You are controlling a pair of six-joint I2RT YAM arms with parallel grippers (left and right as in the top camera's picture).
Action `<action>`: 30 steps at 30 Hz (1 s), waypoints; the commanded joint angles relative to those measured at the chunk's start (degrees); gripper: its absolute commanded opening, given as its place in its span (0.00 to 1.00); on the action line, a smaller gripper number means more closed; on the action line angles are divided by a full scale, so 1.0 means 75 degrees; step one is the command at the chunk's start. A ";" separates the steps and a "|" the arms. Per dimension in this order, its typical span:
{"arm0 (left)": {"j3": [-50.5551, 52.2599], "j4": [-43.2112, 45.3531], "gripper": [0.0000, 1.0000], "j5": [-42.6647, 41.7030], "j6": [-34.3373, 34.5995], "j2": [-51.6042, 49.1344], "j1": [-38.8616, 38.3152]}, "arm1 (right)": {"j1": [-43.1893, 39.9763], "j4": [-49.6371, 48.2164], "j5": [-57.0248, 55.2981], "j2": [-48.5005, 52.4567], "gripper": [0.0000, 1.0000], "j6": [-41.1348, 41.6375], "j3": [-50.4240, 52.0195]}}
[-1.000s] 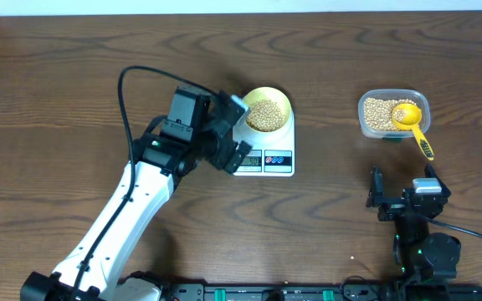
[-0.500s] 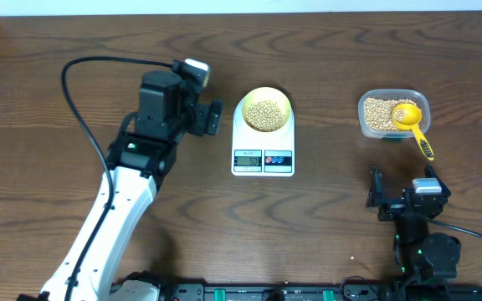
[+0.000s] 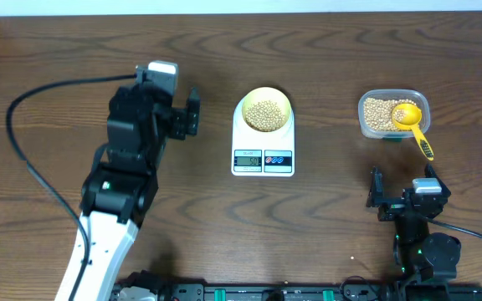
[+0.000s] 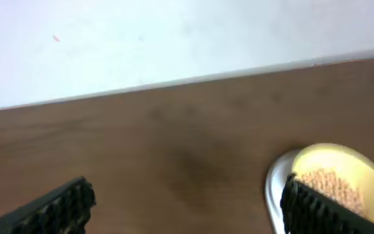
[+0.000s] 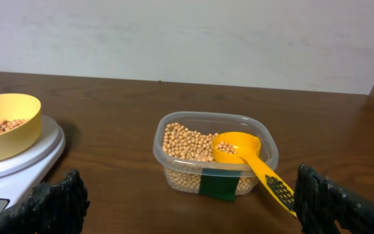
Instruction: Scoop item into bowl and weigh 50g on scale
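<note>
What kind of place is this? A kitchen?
Probably a robot test bench, not a kitchen: a left arm and right arm trailing cables at a wooden table, with a bowl of beans on a scale.

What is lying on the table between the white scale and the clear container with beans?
Nothing lies there. Between the scale and the container only bare brown table shows, in the overhead view and in the right wrist view.

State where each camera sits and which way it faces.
Overhead: above the table, looking straight down; left arm and right arm show.
Left wrist: raised, facing the far wall past the bowl; left pincer shows, open.
Right wrist: low, facing the container and scoop; right pincer shows, open.
Shared: both wrist views catch bowl and scale.
</note>
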State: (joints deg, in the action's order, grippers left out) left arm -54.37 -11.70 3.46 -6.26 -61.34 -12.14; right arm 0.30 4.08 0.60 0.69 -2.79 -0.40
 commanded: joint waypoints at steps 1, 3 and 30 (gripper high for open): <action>0.0632 0.0265 0.94 0.0551 0.1070 0.0743 0.0350 | 0.0070 0.0047 -0.0035 -0.0047 0.99 -0.0093 0.0012; 0.0953 0.0449 0.94 0.0545 0.1402 0.1160 0.0560 | 0.0070 0.0047 -0.0038 -0.0047 0.99 -0.0096 0.0012; 0.5406 0.3520 0.94 0.0254 0.1542 0.5939 0.1515 | 0.0070 0.0047 -0.0035 -0.0047 0.99 -0.0096 0.0012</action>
State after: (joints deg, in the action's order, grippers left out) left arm -16.19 13.74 6.11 4.73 -20.40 -1.13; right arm 0.30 4.08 0.60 0.69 -2.79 -0.40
